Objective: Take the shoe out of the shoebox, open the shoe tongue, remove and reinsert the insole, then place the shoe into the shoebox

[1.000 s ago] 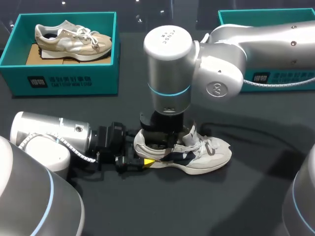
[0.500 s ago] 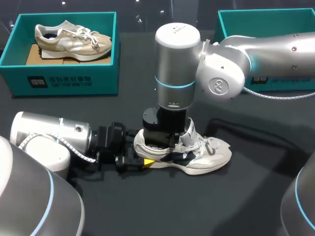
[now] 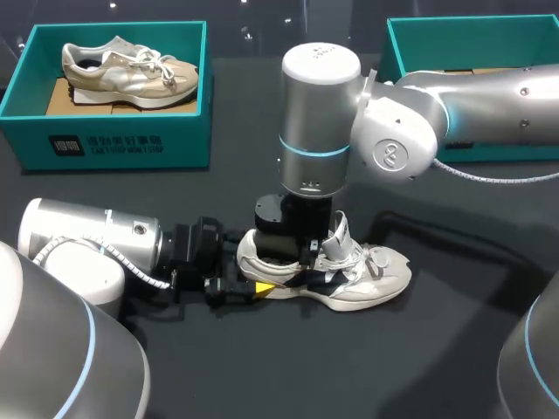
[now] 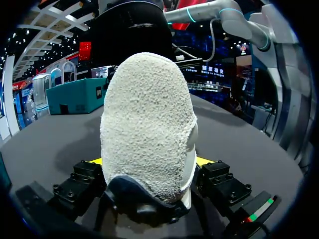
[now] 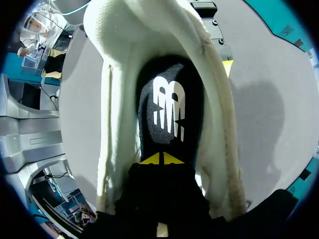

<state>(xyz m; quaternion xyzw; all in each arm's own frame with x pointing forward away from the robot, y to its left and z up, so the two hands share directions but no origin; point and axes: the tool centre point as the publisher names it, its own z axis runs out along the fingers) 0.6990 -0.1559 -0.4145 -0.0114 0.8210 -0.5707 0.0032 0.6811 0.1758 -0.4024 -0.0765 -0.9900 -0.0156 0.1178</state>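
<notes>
A white and grey shoe (image 3: 367, 275) lies on its sole mid-table, toe to the right, with its tongue (image 3: 339, 234) standing up. My left gripper (image 3: 253, 284) comes in from the left. It is shut on the shoe's heel (image 4: 147, 129), with a yellow tip on each side. My right gripper (image 3: 293, 251) reaches straight down into the shoe's opening. In the right wrist view its yellow tips (image 5: 162, 159) are pressed together on the black insole (image 5: 167, 99), which has a white logo and lies inside the pale lining (image 5: 114, 99).
A teal shoebox (image 3: 105, 140) at the back left holds a beige shoe (image 3: 131, 70). A second teal shoebox (image 3: 410, 35) stands at the back right, partly behind my right arm. The shadow of my right arm's cable (image 3: 454, 240) runs across the dark tabletop to the shoe's right.
My right gripper has closed inside the shoe, and its wrist shifted a little to the right. The tongue now stands higher. The left arm and the shoe have kept still.
</notes>
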